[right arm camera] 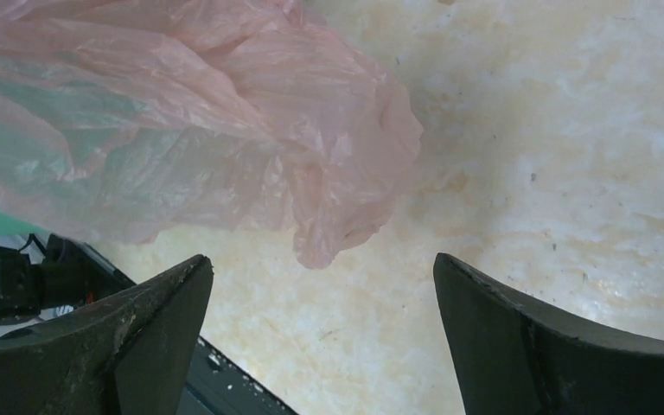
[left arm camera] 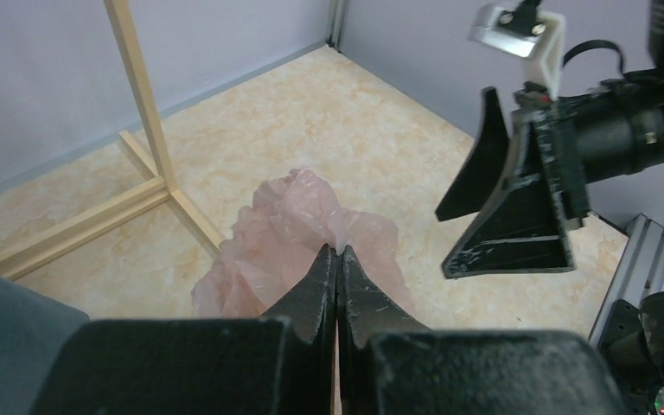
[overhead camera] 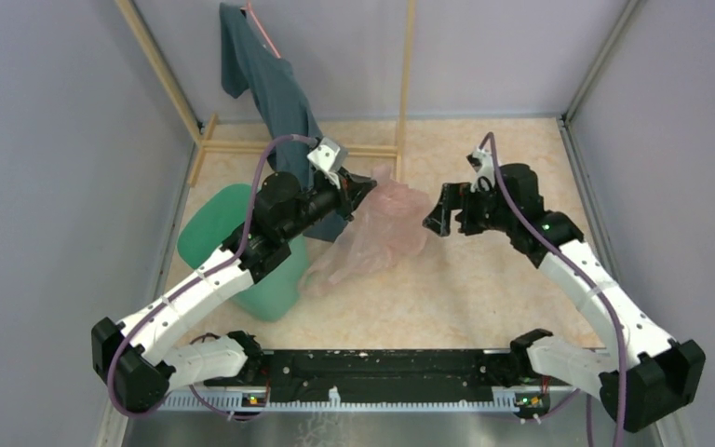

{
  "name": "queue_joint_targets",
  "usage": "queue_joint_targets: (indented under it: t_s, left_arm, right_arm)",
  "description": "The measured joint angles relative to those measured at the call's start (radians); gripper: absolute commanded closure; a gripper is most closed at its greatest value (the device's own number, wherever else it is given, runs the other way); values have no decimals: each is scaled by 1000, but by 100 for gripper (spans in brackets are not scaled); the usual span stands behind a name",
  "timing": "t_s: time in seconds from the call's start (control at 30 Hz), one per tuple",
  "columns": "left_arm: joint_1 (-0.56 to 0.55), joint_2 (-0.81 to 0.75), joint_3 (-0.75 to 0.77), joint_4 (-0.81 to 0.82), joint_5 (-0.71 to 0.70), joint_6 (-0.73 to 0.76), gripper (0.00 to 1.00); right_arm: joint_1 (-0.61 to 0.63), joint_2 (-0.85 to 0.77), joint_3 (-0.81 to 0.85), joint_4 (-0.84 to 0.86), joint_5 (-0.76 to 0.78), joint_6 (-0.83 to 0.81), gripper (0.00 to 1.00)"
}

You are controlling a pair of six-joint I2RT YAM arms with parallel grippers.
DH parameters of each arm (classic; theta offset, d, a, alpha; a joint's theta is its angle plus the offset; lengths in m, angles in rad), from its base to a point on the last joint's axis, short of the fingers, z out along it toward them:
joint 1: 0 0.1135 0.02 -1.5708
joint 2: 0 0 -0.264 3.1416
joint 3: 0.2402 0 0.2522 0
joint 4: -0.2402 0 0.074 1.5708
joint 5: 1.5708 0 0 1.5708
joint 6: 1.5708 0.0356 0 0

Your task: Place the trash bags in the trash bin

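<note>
Pink film trash bag (overhead camera: 379,233) dangles off the left end effector (overhead camera: 363,188), which is clamped onto it. Trash bin (overhead camera: 209,233) sits behind that end effector, under its arm. Right end effector (overhead camera: 431,221) is spread wide, empty, nearby.

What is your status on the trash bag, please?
Left gripper shut on trash bag. Right gripper open, short of bag. Bag outside trash bin. Teal garment hangs just behind left gripper.

The left arm (overhead camera: 195,289) hides part of the trash bin (overhead camera: 207,228); the trash bag (right arm camera: 181,130) is cropped.
</note>
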Motion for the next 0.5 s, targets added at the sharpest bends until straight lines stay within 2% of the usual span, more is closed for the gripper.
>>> queue_joint_targets:
  t_s: [0.1, 0.2, 0.27, 0.43, 0.5]
  left_arm:
    - [0, 0, 0, 1, 16, 1, 100]
    - [0, 0, 0, 2, 29, 3, 100]
    - [0, 0, -1, 2, 33, 3, 100]
    - [0, 0, -5, 8, 59, 2, 100]
    - [0, -1, -5, 9, 61, -2, 100]
  right_arm:
    - [50, 71, -17, 86, 26, 14, 5]
    - [68, 129, -106, 235, 48, 55, 20]
    - [71, 169, -180, 322, 59, 86, 36]
    - [72, 282, -291, 528, 52, 178, 98]
    - [73, 311, -304, 595, 46, 195, 100]
